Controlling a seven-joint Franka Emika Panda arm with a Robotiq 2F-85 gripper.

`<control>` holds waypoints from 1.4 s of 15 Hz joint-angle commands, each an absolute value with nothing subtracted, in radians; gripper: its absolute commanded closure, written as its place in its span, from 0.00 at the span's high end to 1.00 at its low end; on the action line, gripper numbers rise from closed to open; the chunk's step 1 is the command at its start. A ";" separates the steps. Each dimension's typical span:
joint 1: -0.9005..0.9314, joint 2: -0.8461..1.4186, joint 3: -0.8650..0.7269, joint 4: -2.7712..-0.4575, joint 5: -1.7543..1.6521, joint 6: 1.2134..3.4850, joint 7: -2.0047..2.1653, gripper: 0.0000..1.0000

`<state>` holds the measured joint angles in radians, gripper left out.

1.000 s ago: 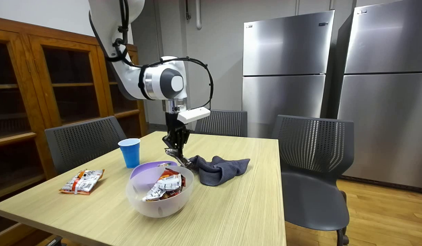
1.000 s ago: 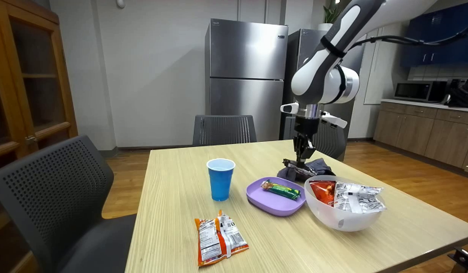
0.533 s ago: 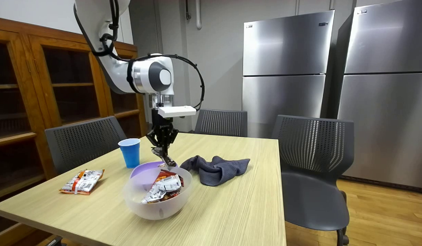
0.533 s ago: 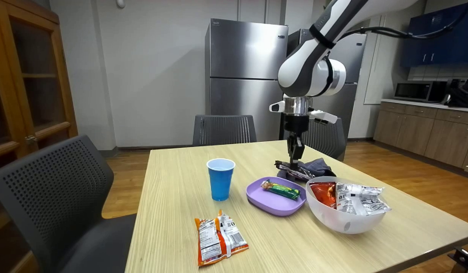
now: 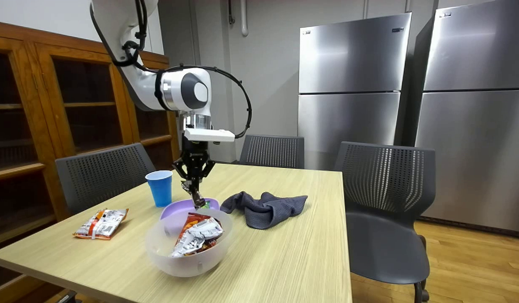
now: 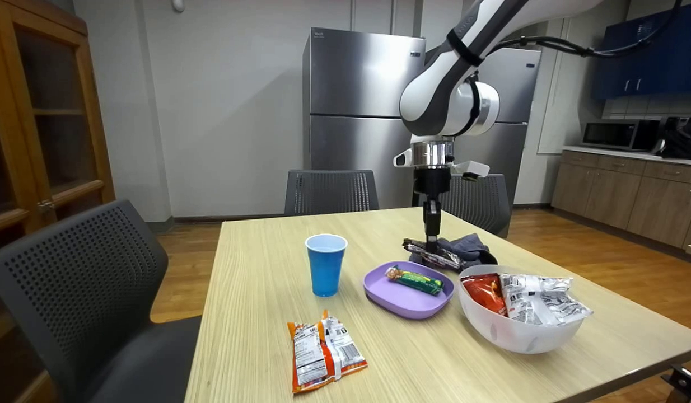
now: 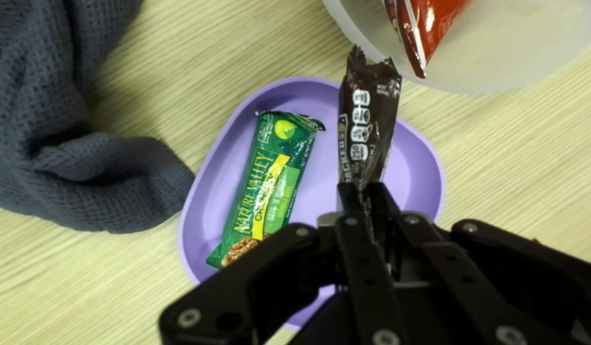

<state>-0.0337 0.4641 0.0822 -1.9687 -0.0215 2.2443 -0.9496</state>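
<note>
Gripper clamped on brown-wrapped snack bar, now seemingly over purple plate; frosted bowl, wrist-view one o'clock, shifts clear.

Snack bar in claw; bags in bowl.

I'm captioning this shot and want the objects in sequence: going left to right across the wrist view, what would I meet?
Dark grey cloth → green Nature Valley Crunchy bar → brown-wrapped bar in the gripper → red snack bag.
</note>
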 commanded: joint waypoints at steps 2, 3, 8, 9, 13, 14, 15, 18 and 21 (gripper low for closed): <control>-0.037 0.501 0.099 -1.903 -0.003 2.219 -0.893 0.03; -0.037 0.508 0.102 -1.894 0.000 2.219 -0.884 0.03; -0.035 0.553 0.115 -1.847 0.011 2.233 -0.847 0.03; -0.036 0.559 0.118 -1.841 0.015 2.232 -0.839 0.03; -0.033 0.574 0.127 -1.826 0.018 2.240 -0.809 0.03; -0.033 0.578 0.129 -1.822 0.017 2.242 -0.801 0.03; -0.033 0.581 0.131 -1.818 0.016 2.245 -0.794 0.03; -0.033 0.587 0.132 -1.814 0.012 2.250 -0.780 0.44; -0.042 0.579 0.136 -1.826 0.016 2.266 -0.786 0.65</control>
<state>-0.0331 0.5792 0.1235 -1.8360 0.0077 2.2528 -0.8024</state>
